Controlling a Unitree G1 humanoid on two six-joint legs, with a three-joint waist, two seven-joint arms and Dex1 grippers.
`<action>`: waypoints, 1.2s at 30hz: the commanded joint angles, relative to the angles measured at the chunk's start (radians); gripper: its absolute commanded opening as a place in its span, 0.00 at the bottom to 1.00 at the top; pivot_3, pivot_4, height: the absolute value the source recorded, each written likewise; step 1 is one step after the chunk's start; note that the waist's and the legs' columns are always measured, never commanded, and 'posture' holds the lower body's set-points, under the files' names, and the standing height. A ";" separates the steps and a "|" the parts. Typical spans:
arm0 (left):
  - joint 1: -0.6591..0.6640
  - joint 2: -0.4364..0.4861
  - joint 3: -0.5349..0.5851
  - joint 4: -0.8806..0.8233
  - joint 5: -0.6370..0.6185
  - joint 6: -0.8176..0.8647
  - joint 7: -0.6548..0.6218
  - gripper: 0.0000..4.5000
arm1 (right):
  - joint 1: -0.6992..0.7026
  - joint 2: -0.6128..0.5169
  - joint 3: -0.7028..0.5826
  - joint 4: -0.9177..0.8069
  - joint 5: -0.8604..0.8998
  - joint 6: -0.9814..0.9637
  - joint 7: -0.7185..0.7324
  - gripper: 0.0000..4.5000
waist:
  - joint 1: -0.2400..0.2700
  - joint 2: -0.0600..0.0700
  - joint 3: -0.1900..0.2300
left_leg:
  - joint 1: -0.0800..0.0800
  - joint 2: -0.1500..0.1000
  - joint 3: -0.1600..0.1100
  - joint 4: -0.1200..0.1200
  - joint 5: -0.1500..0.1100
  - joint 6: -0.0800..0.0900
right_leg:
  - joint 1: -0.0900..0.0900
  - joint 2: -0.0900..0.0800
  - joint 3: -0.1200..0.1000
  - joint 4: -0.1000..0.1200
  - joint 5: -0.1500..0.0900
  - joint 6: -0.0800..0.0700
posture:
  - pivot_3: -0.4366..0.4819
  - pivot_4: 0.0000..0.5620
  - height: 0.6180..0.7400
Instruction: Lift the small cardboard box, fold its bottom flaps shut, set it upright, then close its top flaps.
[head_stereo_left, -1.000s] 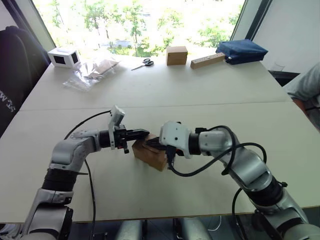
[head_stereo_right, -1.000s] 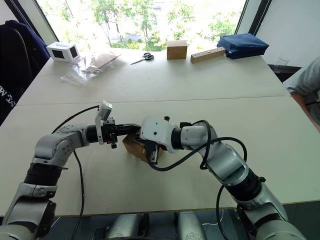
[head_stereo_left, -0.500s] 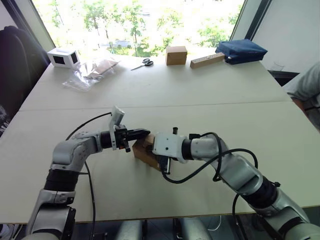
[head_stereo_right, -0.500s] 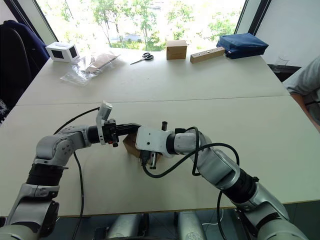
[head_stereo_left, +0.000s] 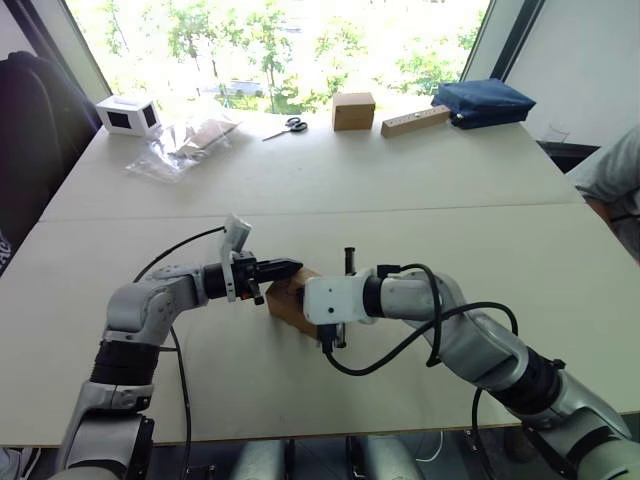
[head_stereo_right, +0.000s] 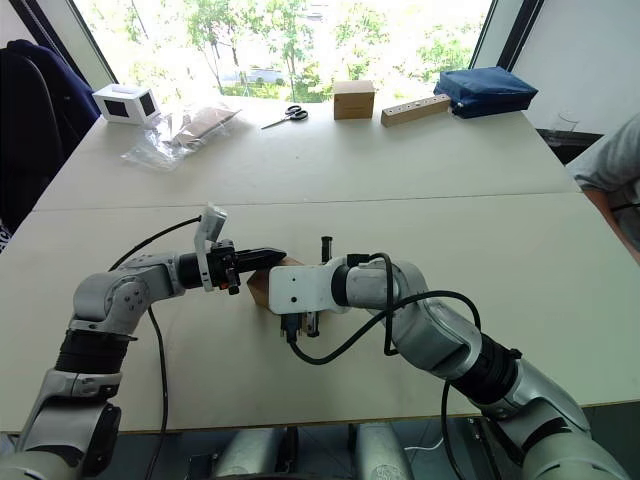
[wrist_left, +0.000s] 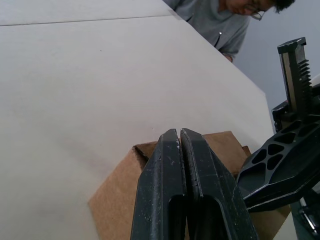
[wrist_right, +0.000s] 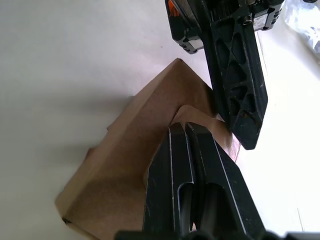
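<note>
The small cardboard box (head_stereo_left: 293, 298) sits tilted on the near part of the table (head_stereo_left: 330, 190), between the two arms. The left gripper (wrist_left: 181, 136) lies over its top with fingers pressed together, holding nothing. The right gripper (wrist_right: 186, 131), likewise closed and empty, presses against a flap (wrist_right: 200, 117), probably to push it flat while the left steadies the box.

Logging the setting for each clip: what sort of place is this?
Probably an office or lab room: a large pale table by a big window onto trees, with scissors and a seated person at its edge.
</note>
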 joint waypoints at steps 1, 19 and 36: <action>0.002 -0.007 0.005 -0.016 -0.010 0.007 0.006 0.02 | 0.003 0.048 -0.057 -0.042 0.049 0.048 0.017 0.00 | -0.001 0.000 0.000 | 0.000 0.000 0.000 0.000 0.000 0.000 | 0.000 0.000 0.000 0.000 0.000 0.000 | 0.48 0.27 1.00; -0.003 -0.012 0.046 -0.037 -0.066 0.074 0.028 0.02 | 0.019 0.010 0.003 -0.010 -0.022 0.049 0.025 0.00 | -0.001 0.000 0.000 | 0.000 0.000 0.000 0.000 0.000 0.000 | 0.000 0.000 0.000 0.000 0.000 0.000 | 0.48 0.27 1.00; 0.008 -0.004 0.032 -0.061 -0.067 0.076 0.036 0.02 | 0.018 -0.005 0.005 0.038 -0.148 -0.025 0.036 0.00 | 0.000 0.000 0.000 | 0.000 0.000 0.000 0.000 0.000 -0.001 | 0.000 0.000 0.000 0.000 0.000 0.000 | 0.48 0.27 1.00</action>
